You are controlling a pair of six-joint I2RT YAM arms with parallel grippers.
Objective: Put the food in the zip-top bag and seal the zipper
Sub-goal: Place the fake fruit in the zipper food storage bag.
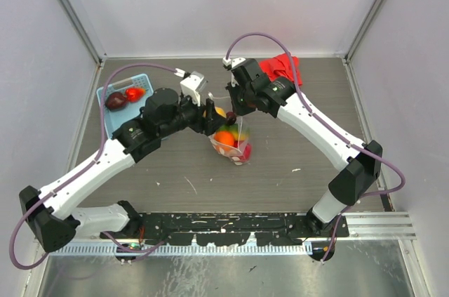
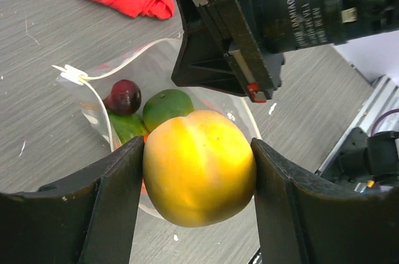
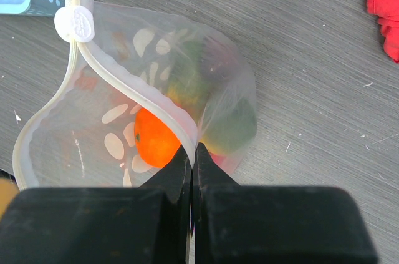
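Top: zip-top bag stands mid counter. L wrist: L jaws grip yellow fruit over bag mouth; hard, smooth, slip-prone. R wrist: R jaws shut, pinching zipper; film floppy, so we hold by the rim

Plain pale walls with metal corner posts enclose a grey wood-grain tabletop under even light.

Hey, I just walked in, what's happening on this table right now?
The right gripper is shut on the rim of the zip-top bag, holding it open. The left gripper grips a yellow fruit over the opening. Several fruits are already inside; a dark fruit and a red fruit sit in the blue basket. The zipper is unsealed.
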